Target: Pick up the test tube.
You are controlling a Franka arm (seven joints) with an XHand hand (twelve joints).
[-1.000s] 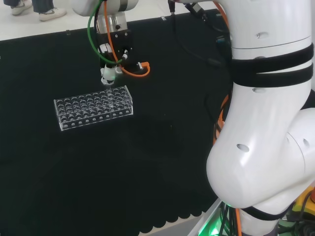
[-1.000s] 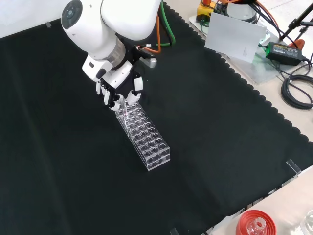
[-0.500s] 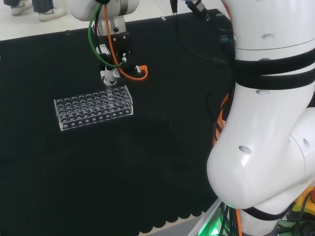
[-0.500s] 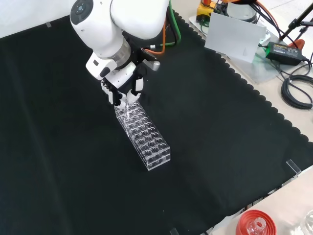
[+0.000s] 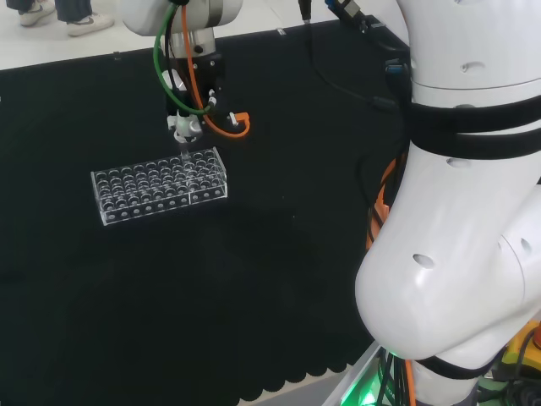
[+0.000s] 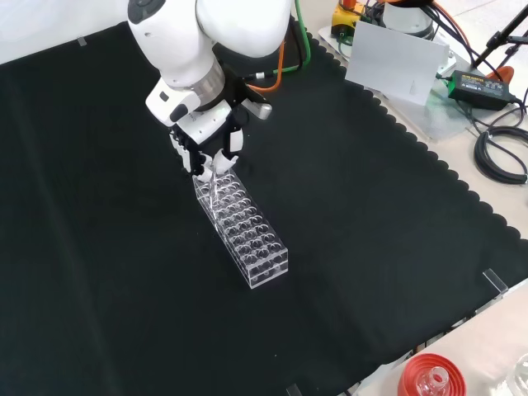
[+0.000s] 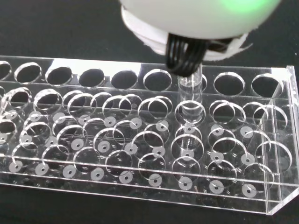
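Lift step under way. Hand (image 6: 206, 148) over rack (image 6: 241, 226) end, fingers (image 7: 183, 60) pinched on test tube (image 7: 188, 100), its lower part inside a hole. Next: draw straight up, clear of rack.

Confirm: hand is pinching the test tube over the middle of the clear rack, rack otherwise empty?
Not the middle. In the front view the hand holds the test tube over the rack's far end; the wrist view shows it near an end wall. The other holes look empty.
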